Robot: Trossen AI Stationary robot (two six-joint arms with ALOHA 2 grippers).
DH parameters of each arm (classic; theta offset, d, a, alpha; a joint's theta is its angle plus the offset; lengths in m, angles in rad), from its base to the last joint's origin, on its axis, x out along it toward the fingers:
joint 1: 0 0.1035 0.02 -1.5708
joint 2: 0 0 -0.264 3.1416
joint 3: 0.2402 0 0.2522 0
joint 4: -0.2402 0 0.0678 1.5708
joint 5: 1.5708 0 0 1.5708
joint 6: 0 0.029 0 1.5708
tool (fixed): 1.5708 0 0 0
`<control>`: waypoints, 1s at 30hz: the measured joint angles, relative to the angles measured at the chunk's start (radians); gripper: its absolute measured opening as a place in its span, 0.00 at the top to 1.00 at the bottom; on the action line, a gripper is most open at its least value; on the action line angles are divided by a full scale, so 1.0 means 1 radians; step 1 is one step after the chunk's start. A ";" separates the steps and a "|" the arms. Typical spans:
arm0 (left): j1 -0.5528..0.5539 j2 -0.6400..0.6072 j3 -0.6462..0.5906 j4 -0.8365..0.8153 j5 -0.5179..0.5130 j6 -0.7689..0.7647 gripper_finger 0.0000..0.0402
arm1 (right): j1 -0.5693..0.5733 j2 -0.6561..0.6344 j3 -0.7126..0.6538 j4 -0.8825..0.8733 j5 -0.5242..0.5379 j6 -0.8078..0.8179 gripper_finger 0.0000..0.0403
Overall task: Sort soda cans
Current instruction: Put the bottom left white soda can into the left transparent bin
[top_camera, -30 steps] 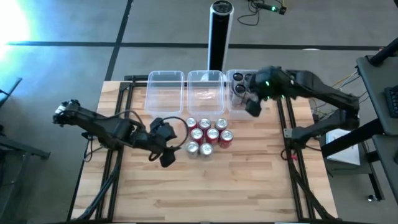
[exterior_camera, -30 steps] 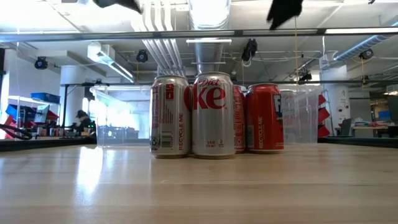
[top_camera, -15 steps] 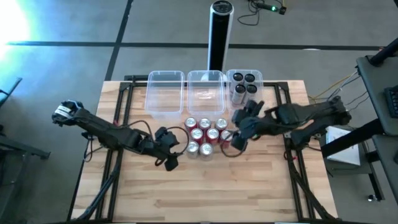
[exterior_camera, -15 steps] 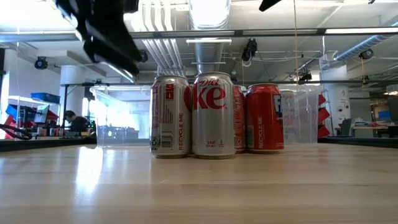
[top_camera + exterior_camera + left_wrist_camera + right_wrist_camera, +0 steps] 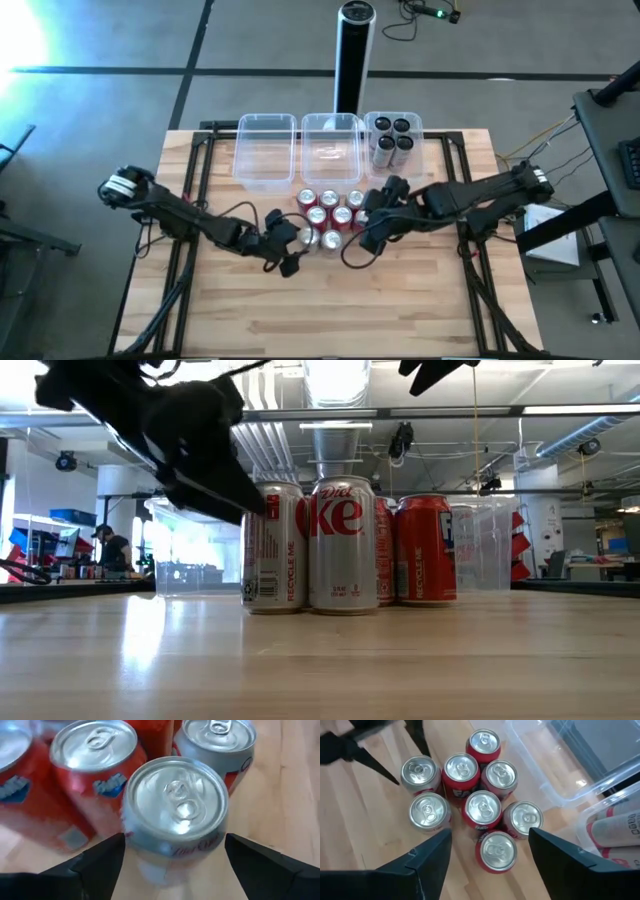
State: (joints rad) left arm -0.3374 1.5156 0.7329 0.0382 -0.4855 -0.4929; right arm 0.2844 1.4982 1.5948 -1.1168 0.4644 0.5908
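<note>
Eight soda cans [image 5: 333, 217] stood clustered upright at the centre of the wooden desk [image 5: 330, 310], red ones mixed with silver ones, their sides touching. Four dark cans [image 5: 391, 138] already sat in the clear tub [image 5: 416, 150] at roughly one o'clock from that cluster, beside two empty tubs [image 5: 297, 150] along the desk's twelve o'clock edge.

The left gripper [image 5: 291, 243] had its fingers spread wide on either side of a silver can [image 5: 175, 815] at the cluster's seven o'clock corner, without visibly pressing on it; in the left wrist view the can's top sat squarely between the two dark fingertips [image 5: 97, 862].

The right gripper [image 5: 360, 238] hovered at the cluster's four o'clock side, its fingers apart and holding nothing, with a red can [image 5: 496, 851] nearest between its fingers [image 5: 432, 857] in the right wrist view.

A tall black cylinder [image 5: 352, 55] stood beyond the tubs at twelve o'clock.
</note>
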 joint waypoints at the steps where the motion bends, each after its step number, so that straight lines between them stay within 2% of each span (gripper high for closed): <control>1: 0.000 0.018 0.014 0.005 -0.008 0.014 0.17 | 0.000 0.000 0.000 0.000 0.000 0.001 0.37; 8: 0.032 0.162 0.151 -0.009 -0.023 -0.003 0.16 | 0.000 -0.006 0.000 0.000 0.000 0.015 0.38; 11: 0.048 0.203 0.221 -0.046 0.012 -0.015 0.18 | 0.000 -0.008 0.000 0.000 0.000 0.020 0.37; 21: 0.060 0.249 0.451 -0.461 0.087 -0.056 0.24 | 0.000 -0.011 0.000 -0.003 0.000 -0.010 0.36; 24: 0.064 0.261 0.494 -0.532 0.091 -0.072 0.25 | -0.001 -0.011 0.000 -0.003 0.000 -0.021 0.38; 30: 0.096 0.295 0.563 -0.602 0.247 -0.120 0.26 | -0.001 -0.011 0.000 -0.002 0.000 -0.025 0.41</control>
State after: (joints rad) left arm -0.2414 1.8103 1.2956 -0.5637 -0.2386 -0.6126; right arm 0.2836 1.4872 1.5948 -1.1191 0.4644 0.5655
